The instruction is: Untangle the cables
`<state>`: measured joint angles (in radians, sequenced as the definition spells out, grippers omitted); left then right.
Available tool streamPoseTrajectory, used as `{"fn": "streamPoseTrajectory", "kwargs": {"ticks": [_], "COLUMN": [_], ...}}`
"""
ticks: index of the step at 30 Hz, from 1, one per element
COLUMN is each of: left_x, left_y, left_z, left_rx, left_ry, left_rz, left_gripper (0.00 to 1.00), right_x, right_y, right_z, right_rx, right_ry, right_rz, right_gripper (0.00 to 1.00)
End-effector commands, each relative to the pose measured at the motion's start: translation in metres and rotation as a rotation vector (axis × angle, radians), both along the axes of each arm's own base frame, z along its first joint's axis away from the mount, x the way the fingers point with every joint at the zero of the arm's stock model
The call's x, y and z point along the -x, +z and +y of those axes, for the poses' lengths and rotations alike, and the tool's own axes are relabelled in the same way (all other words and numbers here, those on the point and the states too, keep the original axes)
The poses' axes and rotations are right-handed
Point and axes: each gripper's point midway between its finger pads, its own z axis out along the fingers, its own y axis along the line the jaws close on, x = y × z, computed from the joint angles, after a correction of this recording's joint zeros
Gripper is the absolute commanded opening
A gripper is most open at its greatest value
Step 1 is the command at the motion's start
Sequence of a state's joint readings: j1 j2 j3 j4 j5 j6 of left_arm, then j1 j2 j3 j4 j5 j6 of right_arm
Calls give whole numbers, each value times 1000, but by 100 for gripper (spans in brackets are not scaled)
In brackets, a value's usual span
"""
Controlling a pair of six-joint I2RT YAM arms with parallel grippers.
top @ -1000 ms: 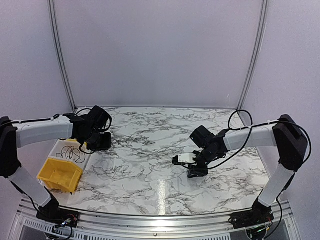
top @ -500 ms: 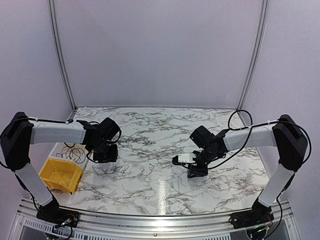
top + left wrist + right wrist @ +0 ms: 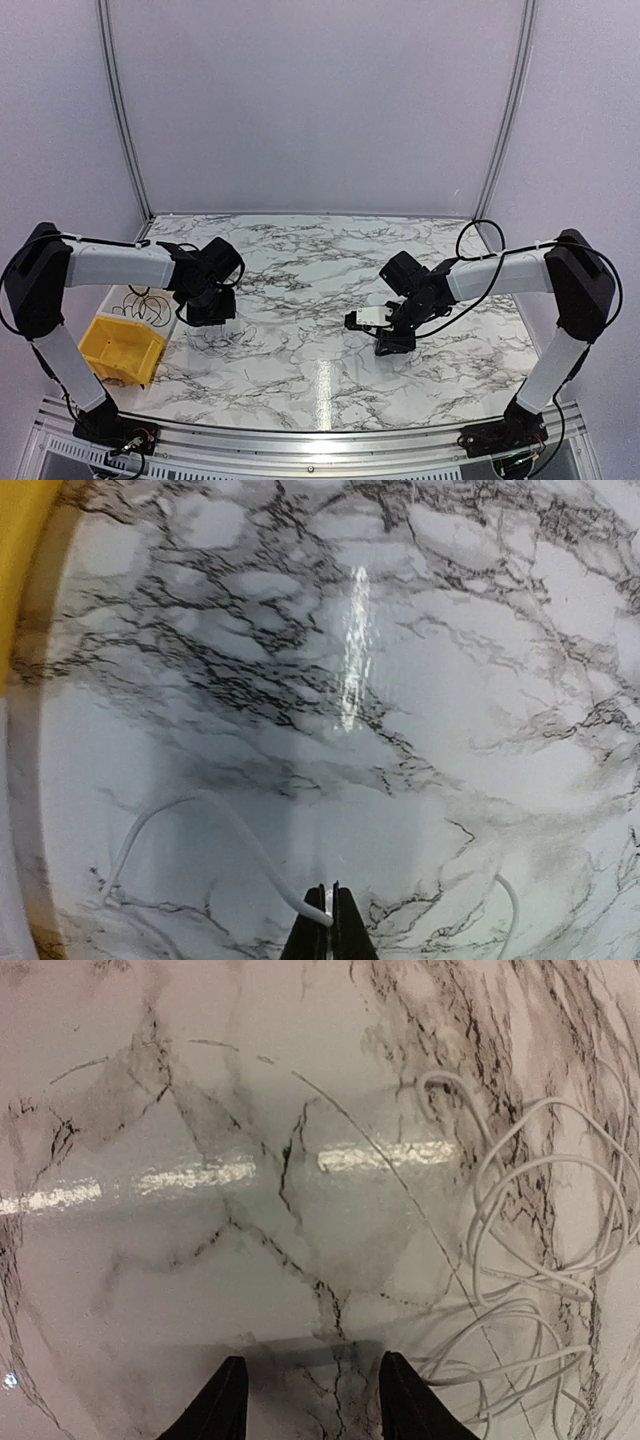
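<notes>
Left end effector (image 3: 329, 920), pinched shut on white cable (image 3: 205, 810), swung right from bin (image 3: 115, 347) at lower left, strand only just gripped; right end effector (image 3: 305, 1400) unmoved, spread, empty.

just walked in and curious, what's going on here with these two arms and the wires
Two robot arms are working on tangled cables on a marble table. The left hand is shut on the end of a thin white cable that arcs across the tabletop near a yellow bin. The right hand is open, close over the table right beside a coil of white cable. A few black cables lie by the bin.
</notes>
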<state>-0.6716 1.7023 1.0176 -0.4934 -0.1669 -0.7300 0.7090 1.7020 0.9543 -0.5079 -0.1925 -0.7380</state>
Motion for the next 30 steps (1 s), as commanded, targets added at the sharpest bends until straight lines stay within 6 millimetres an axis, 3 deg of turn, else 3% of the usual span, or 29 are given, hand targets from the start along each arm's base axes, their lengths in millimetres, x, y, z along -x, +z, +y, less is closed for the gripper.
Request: {"fn": "streamPoseTrajectory", "kwargs": {"ticks": [1,10,15,17,20,24,30], "left_x": [13,59,68,70,79,95,114], "left_y": [51,108,168,198,228,231,199], "left_z": [45,111,145,154,162,178,197], "left_rx": [-108,-213,-259,-235,-189,-213,-294], "left_ry": [93,180,267,295,313,338,381], "left_rz": [-92,-135,-264,-332,-396,-379,-322], "left_gripper": [0,0,0,0,0,0,0], "right_x": [2,3,5,5,6,7,9], "right_y": [-9,-13,-14,-14,-15,-18,-20], "right_z": [-3,-5,-5,-4,-4,-5,-4], "right_rx": [47,61,66,66,73,85,91], "right_ry": [11,15,17,20,22,27,30], "right_rz": [13,28,31,30,34,34,39], "right_gripper": [46,46,45,45,46,45,46]}}
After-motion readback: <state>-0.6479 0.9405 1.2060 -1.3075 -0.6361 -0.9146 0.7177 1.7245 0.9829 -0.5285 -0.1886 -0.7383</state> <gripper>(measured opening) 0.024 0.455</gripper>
